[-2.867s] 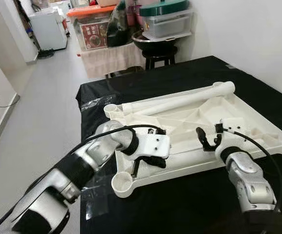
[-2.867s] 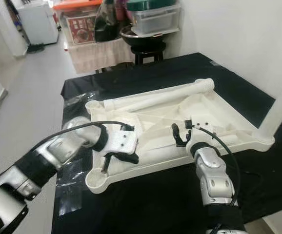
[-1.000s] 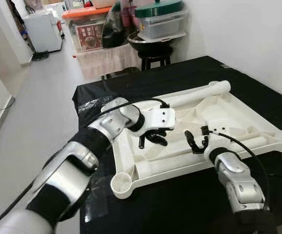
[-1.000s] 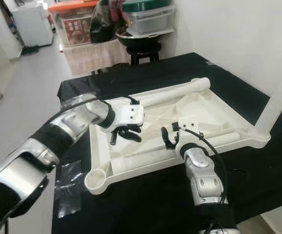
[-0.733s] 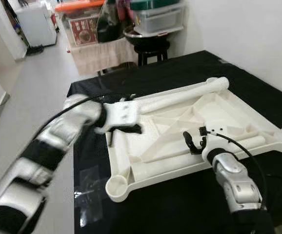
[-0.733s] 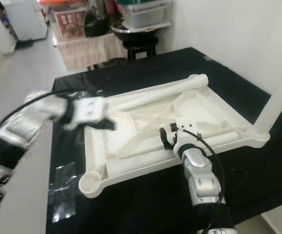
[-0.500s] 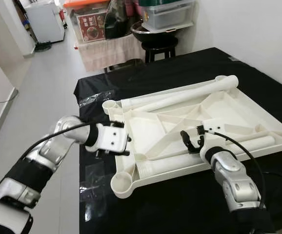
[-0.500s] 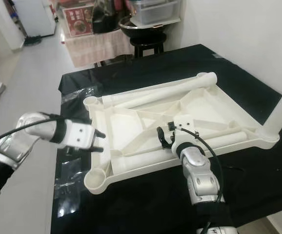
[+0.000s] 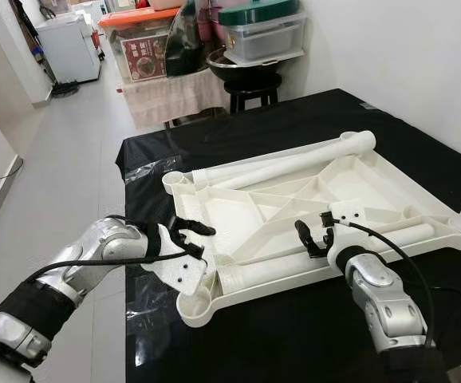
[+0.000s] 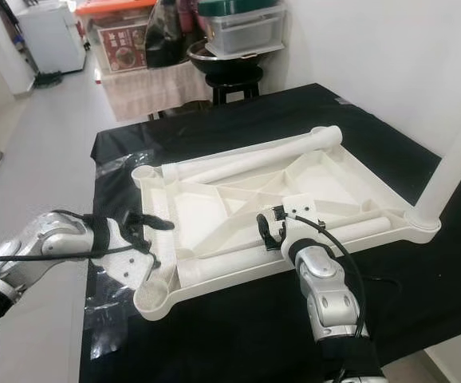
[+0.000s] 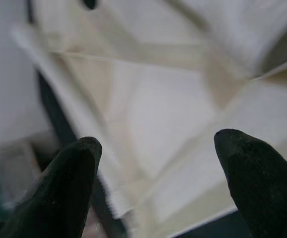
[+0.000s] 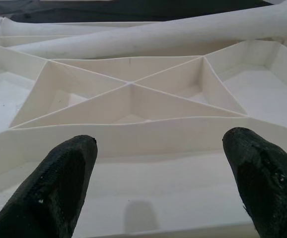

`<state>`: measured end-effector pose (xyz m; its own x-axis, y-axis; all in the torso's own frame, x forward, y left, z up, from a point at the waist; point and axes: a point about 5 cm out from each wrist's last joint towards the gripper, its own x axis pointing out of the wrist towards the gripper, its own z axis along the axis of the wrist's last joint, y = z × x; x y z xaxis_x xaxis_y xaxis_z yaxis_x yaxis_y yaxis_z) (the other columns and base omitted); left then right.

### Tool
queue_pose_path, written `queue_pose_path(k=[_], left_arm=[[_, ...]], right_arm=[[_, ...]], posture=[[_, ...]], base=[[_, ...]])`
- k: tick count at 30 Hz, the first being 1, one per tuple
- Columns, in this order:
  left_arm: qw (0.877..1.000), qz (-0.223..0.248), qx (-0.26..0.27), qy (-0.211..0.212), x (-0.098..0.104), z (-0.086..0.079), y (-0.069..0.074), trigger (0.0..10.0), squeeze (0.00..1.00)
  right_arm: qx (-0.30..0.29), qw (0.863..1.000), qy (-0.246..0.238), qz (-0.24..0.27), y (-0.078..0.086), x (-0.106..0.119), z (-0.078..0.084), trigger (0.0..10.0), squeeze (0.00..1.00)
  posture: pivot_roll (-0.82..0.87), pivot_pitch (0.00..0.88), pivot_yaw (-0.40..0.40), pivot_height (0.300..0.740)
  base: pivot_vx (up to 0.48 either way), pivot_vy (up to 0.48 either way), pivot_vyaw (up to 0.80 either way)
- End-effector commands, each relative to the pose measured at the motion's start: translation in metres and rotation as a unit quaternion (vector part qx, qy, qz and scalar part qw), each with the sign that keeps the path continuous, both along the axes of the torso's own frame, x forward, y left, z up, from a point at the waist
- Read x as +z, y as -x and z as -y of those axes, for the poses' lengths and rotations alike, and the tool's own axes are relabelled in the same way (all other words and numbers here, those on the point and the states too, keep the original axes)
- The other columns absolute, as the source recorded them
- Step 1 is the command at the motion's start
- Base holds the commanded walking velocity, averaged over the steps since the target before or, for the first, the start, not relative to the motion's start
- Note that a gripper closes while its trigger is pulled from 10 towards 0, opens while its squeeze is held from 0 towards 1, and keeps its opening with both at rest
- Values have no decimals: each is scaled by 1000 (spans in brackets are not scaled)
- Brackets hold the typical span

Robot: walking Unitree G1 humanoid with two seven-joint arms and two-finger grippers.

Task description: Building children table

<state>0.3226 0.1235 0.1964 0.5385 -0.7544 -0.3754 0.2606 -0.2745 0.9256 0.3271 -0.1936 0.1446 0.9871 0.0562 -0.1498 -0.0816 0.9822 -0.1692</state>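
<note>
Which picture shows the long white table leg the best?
The left eye view: the long white leg lies whole along the upside-down tabletop's far edge. The right eye view matches. The right wrist view catches part of it; the left wrist view is blurry.

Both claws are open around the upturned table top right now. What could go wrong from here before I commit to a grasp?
1. The left claw sits at the table top's left edge, close to the black table's side; a pull may drag the top off.
2. Three loose legs lie in the top, two along the far side and one along the near side; tilting could roll them out.
3. The right claw hovers over the near leg and may knock it.
</note>
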Motion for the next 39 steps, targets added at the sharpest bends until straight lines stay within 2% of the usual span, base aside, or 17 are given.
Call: queue_pose_path(k=[1,5,7,9,10,11,12,14,18,21,25,27,32,36,39], left_arm=[[1000,22,-9,4,-5,3,0,10000,0],[999,32,-8,28,-6,4,-1,10000,0],[999,20,-15,47,-10,6,1,10000,0],[999,20,-15,47,-10,6,1,10000,0],[996,-35,-46,67,-19,12,13,10000,0],[994,-58,-59,69,-21,14,17,10000,0],[994,-58,-59,69,-21,14,17,10000,0],[992,-88,-76,45,-30,13,23,10000,0],[992,-98,-79,26,-33,10,24,10000,0],[992,-98,-78,20,-31,9,22,10000,0],[991,-105,-76,-23,-28,2,19,10000,0],[991,-105,-76,-23,-28,2,19,10000,0],[987,-130,-74,-60,-16,-9,18,10000,0],[986,-134,-83,-62,-14,-8,21,10000,0],[985,-137,-91,-59,-20,-3,24,10000,0]], right_arm=[[4,1000,-2,-14,1,-6,-3,10000,0],[3,1000,-1,-15,1,-6,-2,10000,0],[2,1000,-1,-15,1,-6,-2,10000,0],[2,1000,-1,-15,1,-6,-2,10000,0],[2,1000,0,-16,1,-6,-2,10000,0],[3,1000,0,-17,1,-6,-2,10000,0],[3,1000,0,-17,1,-6,-2,10000,0],[3,1000,1,-17,1,-7,-2,10000,0],[4,1000,1,-18,0,-7,-3,10000,0],[4,1000,0,-19,1,-8,-3,10000,0],[2,1000,3,-19,1,-7,-2,10000,0],[2,1000,3,-19,1,-7,-2,10000,0],[2,1000,3,-19,1,-7,-1,10000,0],[3,1000,4,-21,1,-8,-1,10000,0],[2,1000,5,-21,1,-8,-1,10000,0]], posture=[[-146,47,87,740],[-146,47,87,740],[-146,47,87,740],[-146,47,87,740],[-147,53,86,740],[-147,53,86,740],[-147,53,86,740],[-144,53,88,740],[-144,53,88,740],[-144,54,91,740],[-147,55,90,740],[-147,55,90,740],[-145,57,90,740],[-144,58,91,740],[-150,60,90,740]], base=[[0,0,0],[0,0,0],[0,0,0],[0,0,0],[0,0,0],[0,0,0],[0,0,0],[0,0,0],[0,0,0],[0,0,0],[0,0,0],[0,0,0],[0,0,0],[0,0,0],[0,0,0]])
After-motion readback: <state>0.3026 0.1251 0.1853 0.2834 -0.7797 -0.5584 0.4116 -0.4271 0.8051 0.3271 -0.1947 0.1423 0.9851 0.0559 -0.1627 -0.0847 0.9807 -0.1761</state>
